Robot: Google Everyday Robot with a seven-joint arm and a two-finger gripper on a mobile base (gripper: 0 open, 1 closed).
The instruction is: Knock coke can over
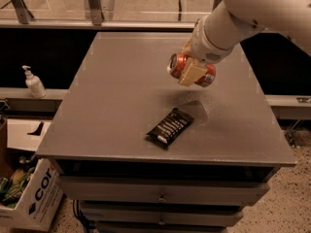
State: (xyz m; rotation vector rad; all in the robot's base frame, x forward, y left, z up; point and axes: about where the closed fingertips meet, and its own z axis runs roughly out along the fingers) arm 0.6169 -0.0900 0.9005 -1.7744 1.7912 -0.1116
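A black rectangular foil snack bar point(170, 127) lies near the front edge of the grey square surface point(116, 86). A white plastic pump bottle point(34, 83) stands on the left ledge, above a white cardboard box point(36, 198).

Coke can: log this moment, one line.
claw: above table, shut on coke can | can: tipped sideways, airborne | black wrapper: flat on table, near front edge

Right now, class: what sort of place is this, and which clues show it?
Probably a robotics lab or workshop: a grey drawer-fronted table, a cardboard box beside it, and a robot's claw holding a coke can sideways above the table.
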